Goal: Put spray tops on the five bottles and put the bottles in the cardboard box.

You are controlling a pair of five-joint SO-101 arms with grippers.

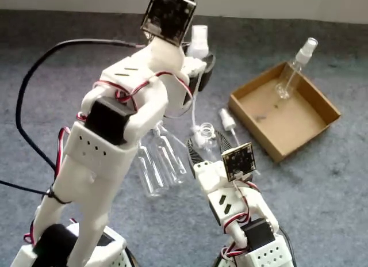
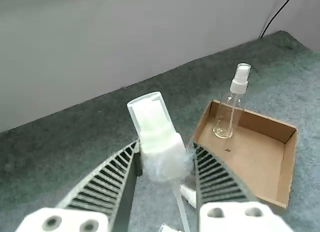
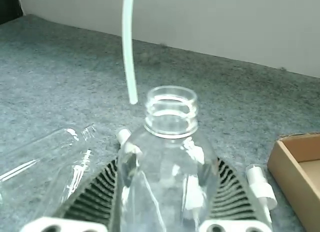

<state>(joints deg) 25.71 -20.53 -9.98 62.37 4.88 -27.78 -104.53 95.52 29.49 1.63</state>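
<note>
Spare bottles [image 1: 158, 163] lying beside held bottle [image 3: 167, 167]; left jaws clamp spray top [image 2: 160, 142], right jaws bottle.

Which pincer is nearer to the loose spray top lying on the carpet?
Right. The right pincer, shut on a bottle, sits just beside the loose top. The left pincer hangs high above it, holding a second top.

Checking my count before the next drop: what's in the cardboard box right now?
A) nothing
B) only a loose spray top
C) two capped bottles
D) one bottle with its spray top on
D: a single clear bottle wearing a white spray top stands in the cardboard box.
</note>
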